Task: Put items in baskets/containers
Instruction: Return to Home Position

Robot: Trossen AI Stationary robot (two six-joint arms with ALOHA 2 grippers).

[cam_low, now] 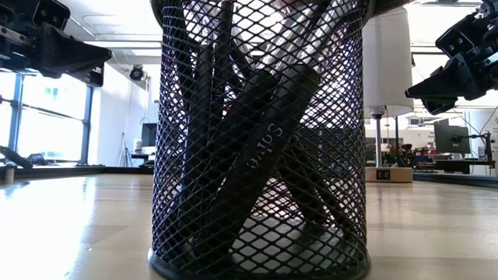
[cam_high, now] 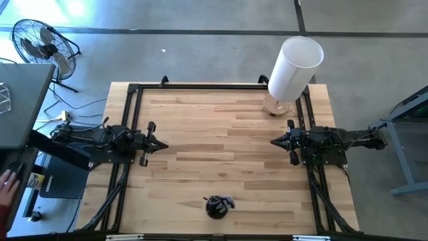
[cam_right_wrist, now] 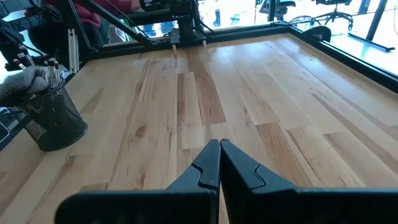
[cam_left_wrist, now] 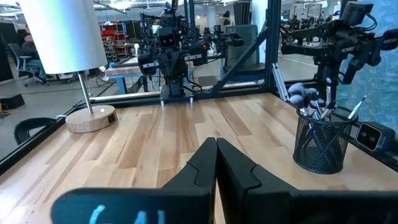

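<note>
We see the tabletop (cam_high: 221,147) evenly bright from above, with only soft, short shadows beneath the 2 arms. At table height the black mesh cup (cam_low: 261,233) stands backlit against bright windows (cam_low: 47,117), its brushes (cam_low: 268,152) nearly silhouettes. Daylight lays a pale sheen on the wood in the right wrist view, and the white cylinder (cam_left_wrist: 62,31) glows.

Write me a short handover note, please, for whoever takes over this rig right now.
Left gripper: shut, empty, at the left side of the table.
Right gripper: shut, empty, at the right side.
Black mesh cup: mid-table at the edge by the low camera, with the brushes standing in it.
Done: no loose brush shows on the table.
Left: nothing visible to pick up.
</note>
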